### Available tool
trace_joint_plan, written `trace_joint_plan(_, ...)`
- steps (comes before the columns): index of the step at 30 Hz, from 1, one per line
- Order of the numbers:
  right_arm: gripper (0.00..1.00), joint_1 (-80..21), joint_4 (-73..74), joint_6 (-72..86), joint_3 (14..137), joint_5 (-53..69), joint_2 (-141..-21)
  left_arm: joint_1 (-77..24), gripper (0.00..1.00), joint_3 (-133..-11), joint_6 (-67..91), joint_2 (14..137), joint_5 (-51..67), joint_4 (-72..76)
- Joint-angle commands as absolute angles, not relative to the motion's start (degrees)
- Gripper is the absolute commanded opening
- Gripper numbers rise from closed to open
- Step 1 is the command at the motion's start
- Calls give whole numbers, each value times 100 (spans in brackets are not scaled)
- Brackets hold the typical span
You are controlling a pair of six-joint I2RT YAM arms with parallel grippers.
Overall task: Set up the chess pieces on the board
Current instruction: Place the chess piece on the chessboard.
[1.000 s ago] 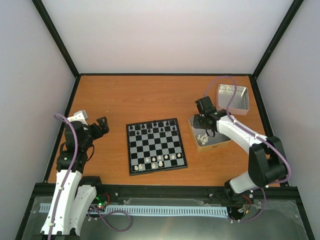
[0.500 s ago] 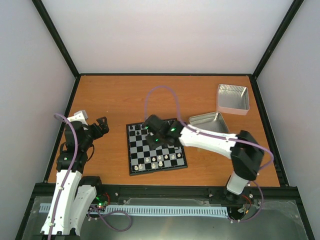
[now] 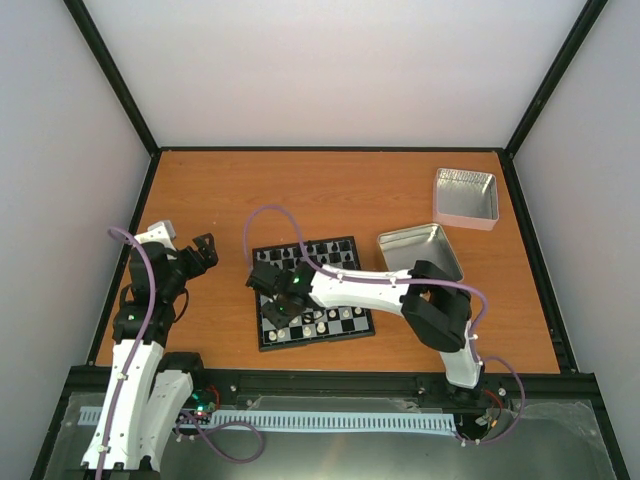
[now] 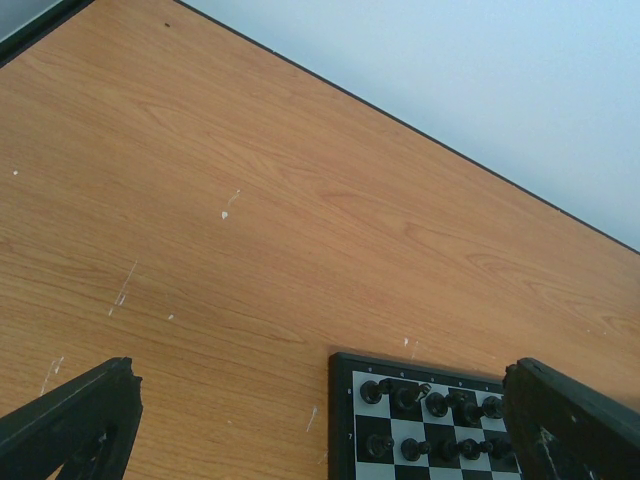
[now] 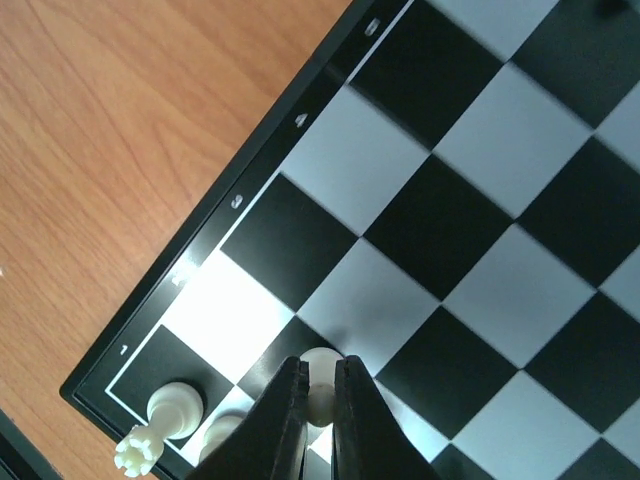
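The board (image 3: 345, 322) lies mid-table, black figures on its far rows, several cream-white chess pieces (image 3: 322, 318) on its near rows. My right gripper (image 3: 276, 302) is low over the board's near-left part. In the right wrist view it (image 5: 320, 392) is shut on a cream-white pawn (image 5: 320, 372) above a black square in the second row from the near edge. Two more white pieces stand in the corner, one a rook (image 5: 160, 420). My left gripper (image 3: 205, 246) is open left of the board; its wrist view shows the board's far-left corner (image 4: 345, 362) with black figures.
Two square silver tins stand right of the board: one (image 3: 420, 252) beside it, one (image 3: 465, 193) at the back right. The right arm stretches across the board's near half. Black frame rails edge the table.
My right arm has swung from the near tin leftward across the board to its near-left part, carrying a white pawn. The left arm has not moved.
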State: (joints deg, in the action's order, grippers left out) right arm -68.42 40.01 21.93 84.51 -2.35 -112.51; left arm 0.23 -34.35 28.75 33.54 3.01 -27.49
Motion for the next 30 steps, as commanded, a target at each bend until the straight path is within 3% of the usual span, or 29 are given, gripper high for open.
trace_joint_plan(1,8,-7012,4384,2094,8648,-178,-11421,4,100,-3639,2786,3341,293,-2666)
trace_joint_plan(13,13,-7046,4461,2042,8637,-175,-11531,1,100,-3630,2786,3343,291,-2667)
trace_joint_plan(25,9,-7031,4165,2107,8767,-182,-11594,1,100,-3635,2777,3339,302,-2669)
trace_joint_plan(30,18,-7031,4287,2112,8791,-267,-11528,2,100,-3639,2782,3332,293,-2668)
